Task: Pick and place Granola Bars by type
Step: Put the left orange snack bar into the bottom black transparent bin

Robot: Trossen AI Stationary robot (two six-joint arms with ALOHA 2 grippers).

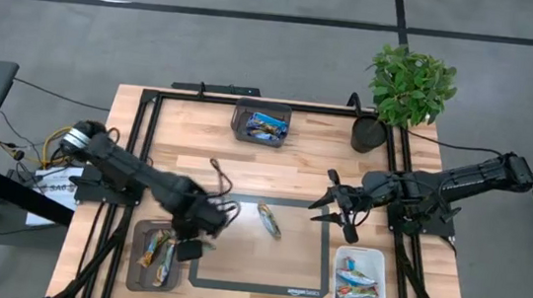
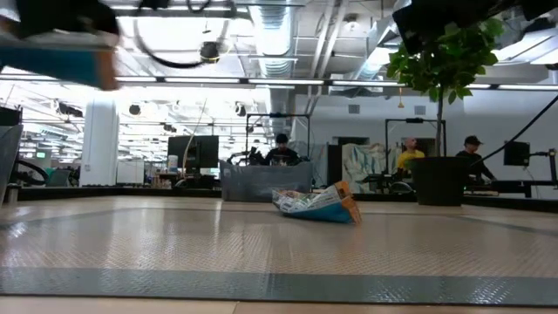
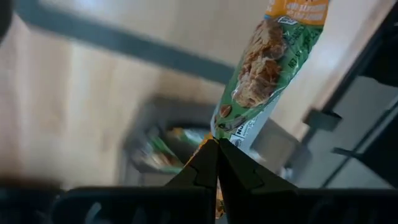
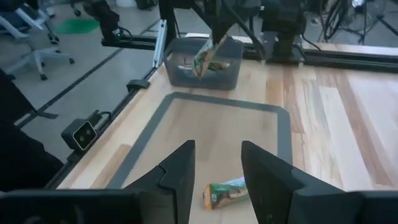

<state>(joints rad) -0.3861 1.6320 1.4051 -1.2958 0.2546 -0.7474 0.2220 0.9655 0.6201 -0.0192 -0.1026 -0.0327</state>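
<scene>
Pinched between the left gripper's (image 3: 216,163) closed fingertips, a green-and-orange granola bar (image 3: 268,59) hangs just above the dark grey bin (image 1: 157,254) that holds more bars. Ahead of the right gripper (image 4: 217,177), whose fingers stand partly open and empty, one loose bar (image 4: 227,191) lies on the table inside the taped rectangle (image 1: 324,259).

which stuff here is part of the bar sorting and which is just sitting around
Job:
- bar clamped in the left gripper
- loose bar in the taped area
- sorted bars in the left bin, top bin and white tray
- right gripper, open

Just there:
- potted plant
- cables off the table's left edge
</scene>
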